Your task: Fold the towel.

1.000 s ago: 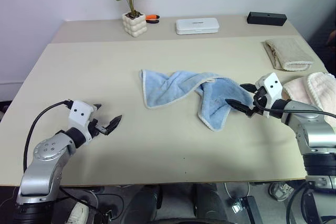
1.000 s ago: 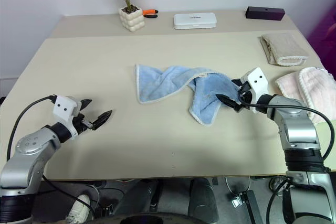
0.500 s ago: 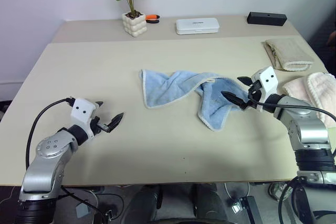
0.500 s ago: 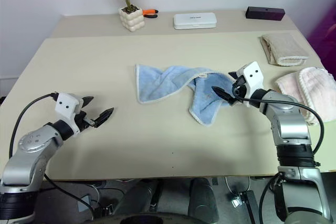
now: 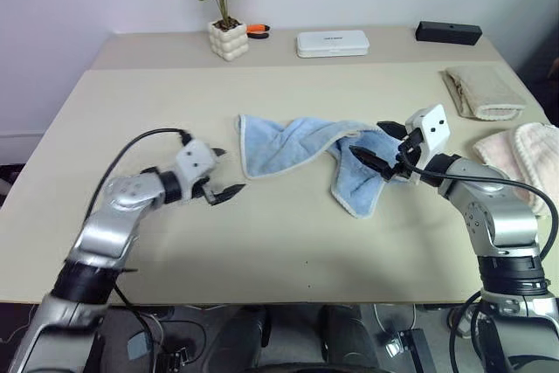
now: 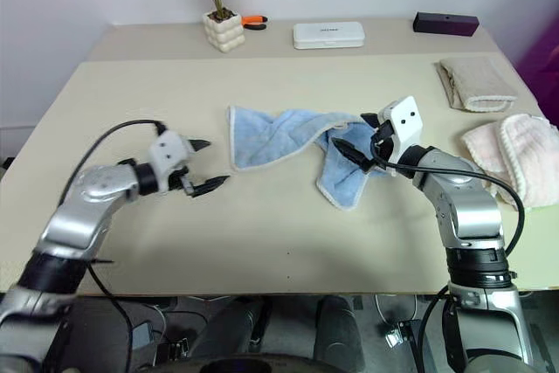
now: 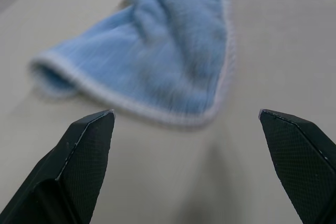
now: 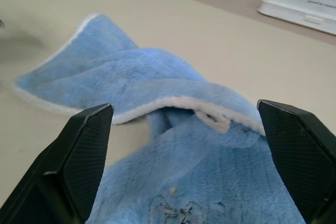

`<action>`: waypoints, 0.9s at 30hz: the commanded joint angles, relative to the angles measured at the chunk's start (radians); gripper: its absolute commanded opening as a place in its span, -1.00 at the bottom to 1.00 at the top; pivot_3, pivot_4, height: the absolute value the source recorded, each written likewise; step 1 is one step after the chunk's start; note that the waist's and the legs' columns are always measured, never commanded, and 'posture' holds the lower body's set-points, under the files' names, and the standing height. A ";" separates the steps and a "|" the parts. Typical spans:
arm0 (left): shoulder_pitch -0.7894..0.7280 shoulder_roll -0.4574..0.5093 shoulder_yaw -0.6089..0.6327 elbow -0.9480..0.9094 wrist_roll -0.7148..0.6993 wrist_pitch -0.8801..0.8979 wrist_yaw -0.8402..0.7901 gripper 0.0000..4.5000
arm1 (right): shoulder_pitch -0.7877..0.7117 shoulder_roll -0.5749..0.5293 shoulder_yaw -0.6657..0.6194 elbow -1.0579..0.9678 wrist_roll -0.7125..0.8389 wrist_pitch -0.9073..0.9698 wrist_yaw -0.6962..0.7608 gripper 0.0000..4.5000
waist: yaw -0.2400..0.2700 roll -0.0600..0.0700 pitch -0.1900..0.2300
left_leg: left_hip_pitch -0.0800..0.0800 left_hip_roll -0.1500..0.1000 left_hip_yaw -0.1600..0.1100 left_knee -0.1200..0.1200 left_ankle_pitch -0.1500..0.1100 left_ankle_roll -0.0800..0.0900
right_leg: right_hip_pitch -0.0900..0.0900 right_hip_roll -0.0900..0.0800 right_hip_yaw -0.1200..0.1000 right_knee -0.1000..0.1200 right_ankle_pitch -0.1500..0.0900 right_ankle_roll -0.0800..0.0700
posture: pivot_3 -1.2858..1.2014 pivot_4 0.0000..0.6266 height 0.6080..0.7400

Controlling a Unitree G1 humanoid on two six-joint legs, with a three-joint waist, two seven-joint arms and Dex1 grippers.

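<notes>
Beige table w/ a white wall behind; the towel lies crumpled near the table's middle, twisted into a rough V, one flap spread flat toward the robot's left, the other bunched and trailing toward the near edge. No fold made yet, so the task looks barely begun: cloth isn't even flattened, corners not squared. Left gripper sits just beside the towel's left flap, fingers spread wide, nothing between them; wrist view shows the whitish hem straight ahead of the tips but apart from them. Right gripper is at the towel's bunched right part, also spread wide, empty, hovering over or at the cloth; can't tell if a tip touches. Left to do, by my read: grab two corners, pull flat, then fold over. Beyond the towel: plant pot, white box, black bar. To the towel's right: beige towel, pink towel.
</notes>
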 commanded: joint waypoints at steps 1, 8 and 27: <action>-0.069 0.003 -0.083 0.121 0.087 -0.099 -0.070 1.00 | 0.001 0.002 -0.038 -0.055 0.007 -0.016 -0.034 0.99 | -0.011 0.000 0.000 | 0.000 0.000 0.000 0.000 0.003 -0.004 | 0.000 0.000 0.000 0.000 0.000 0.000 | 0.03 -0.52 1.00; -0.154 -0.087 -0.094 0.332 0.104 -0.157 -0.086 0.76 | 0.018 -0.001 -0.036 -0.068 -0.004 -0.031 -0.054 1.00 | -0.014 0.000 0.000 | 0.000 0.000 0.000 0.000 0.003 -0.005 | 0.000 0.000 0.000 0.000 0.000 0.001 | 0.03 -0.52 1.00; -0.129 -0.062 0.094 0.243 0.012 -0.151 -0.018 -0.99 | -0.022 -0.130 -0.010 0.064 -0.098 -0.018 -0.036 1.00 | -0.022 0.000 0.000 | 0.000 0.002 0.000 0.001 0.005 -0.007 | -0.001 0.002 0.001 0.000 0.003 -0.001 | 0.03 -0.52 1.00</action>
